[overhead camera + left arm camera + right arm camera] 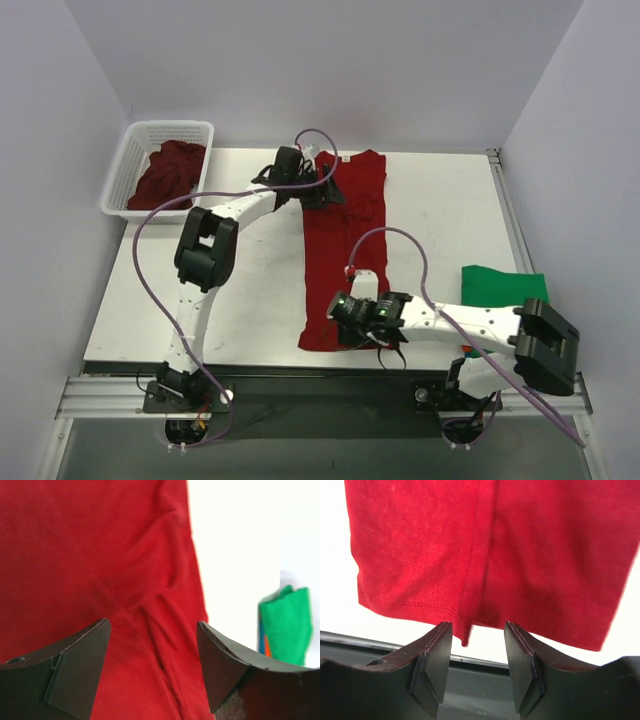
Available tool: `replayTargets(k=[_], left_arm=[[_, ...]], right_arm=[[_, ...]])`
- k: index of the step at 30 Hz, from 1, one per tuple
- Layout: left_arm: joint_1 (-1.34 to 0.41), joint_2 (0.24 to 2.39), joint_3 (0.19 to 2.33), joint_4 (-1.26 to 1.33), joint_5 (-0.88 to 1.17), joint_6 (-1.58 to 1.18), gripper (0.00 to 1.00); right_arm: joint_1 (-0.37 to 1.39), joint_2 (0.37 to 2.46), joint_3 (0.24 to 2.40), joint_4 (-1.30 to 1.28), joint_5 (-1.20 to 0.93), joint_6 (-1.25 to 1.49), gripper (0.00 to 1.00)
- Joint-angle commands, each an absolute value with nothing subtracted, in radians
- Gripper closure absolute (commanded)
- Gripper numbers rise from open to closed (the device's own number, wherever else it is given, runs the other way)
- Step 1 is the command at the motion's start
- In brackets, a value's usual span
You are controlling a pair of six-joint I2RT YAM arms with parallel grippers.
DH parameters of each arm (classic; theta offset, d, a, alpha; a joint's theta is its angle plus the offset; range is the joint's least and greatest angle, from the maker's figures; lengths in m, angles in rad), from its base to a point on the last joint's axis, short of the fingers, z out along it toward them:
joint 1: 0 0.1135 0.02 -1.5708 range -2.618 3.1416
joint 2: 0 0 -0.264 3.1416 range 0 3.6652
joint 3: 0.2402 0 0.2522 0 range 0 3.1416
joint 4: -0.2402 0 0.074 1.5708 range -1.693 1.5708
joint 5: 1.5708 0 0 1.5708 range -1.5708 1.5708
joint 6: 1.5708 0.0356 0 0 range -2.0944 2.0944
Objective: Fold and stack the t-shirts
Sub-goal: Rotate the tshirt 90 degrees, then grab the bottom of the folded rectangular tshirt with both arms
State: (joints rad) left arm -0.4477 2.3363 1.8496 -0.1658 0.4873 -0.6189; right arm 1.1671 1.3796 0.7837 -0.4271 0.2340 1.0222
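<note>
Both arms sat on the long red t-shirt point(342, 240). It lay as a narrow strip between the two grippers. The left gripper point(152, 624) stood wide open over the collar end with nothing between its jaws, and bunched wrinkles point(155, 610) sat just ahead of its fingertips. The right gripper point(477, 625) was parted too and held nothing. The hem point(410, 607) lay just in front of it, and the corner of the folded edge poked between the tips.

The risk here, as I judged it, was a bite that caught only the top layer. The strip would then peel open on the lift. Those wrinkles near the left jaws could also get pressed into the fold, and uneven pulls would skew it. The folded green t-shirt point(500, 283) waited off to the right gripper's outer side. More dark red t-shirts point(165, 175) sat in the white basket point(130, 160) beyond the left gripper's outer side.
</note>
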Motion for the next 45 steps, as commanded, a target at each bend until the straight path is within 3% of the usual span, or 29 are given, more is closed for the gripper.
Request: replayTargets(k=[1, 6, 10, 12, 18, 24, 32, 45], left_arm=[[-0.426, 2.156, 1.810, -0.058, 0.548, -0.635, 0.20], [-0.417, 1.994, 1.634, -0.083, 0.471, -0.673, 0.22], [-0.428, 1.742, 1.299, -0.164, 0.315, -0.735, 0.39], [-0.445, 1.651, 1.176, -0.172, 0.254, -0.733, 0.42], [-0.584, 1.349, 0.798, -0.241, 0.160, -0.715, 0.45], [-0.687, 1.186, 0.571, -0.138, 0.244, -0.732, 0.42], [-0.828, 1.233, 0.532, -0.052, 0.250, -0.739, 0.41], [-0.873, 1.336, 0.552, -0.014, 0.229, -0.724, 0.43]], right_arm=[[1.103, 1.187, 0.694, -0.442, 0.227, 1.045, 0.53], [1.006, 0.939, 0.575, -0.541, 0.210, 1.072, 0.51], [0.924, 0.767, 0.529, -0.658, 0.203, 1.104, 0.53], [0.888, 0.709, 0.508, -0.689, 0.173, 1.101, 0.54], [0.839, 0.747, 0.480, -0.695, 0.126, 1.072, 0.54], [0.810, 0.782, 0.457, -0.624, 0.081, 1.042, 0.59], [0.779, 0.799, 0.403, -0.565, 0.057, 1.042, 0.59], [0.773, 0.879, 0.344, -0.443, 0.041, 1.051, 0.59]])
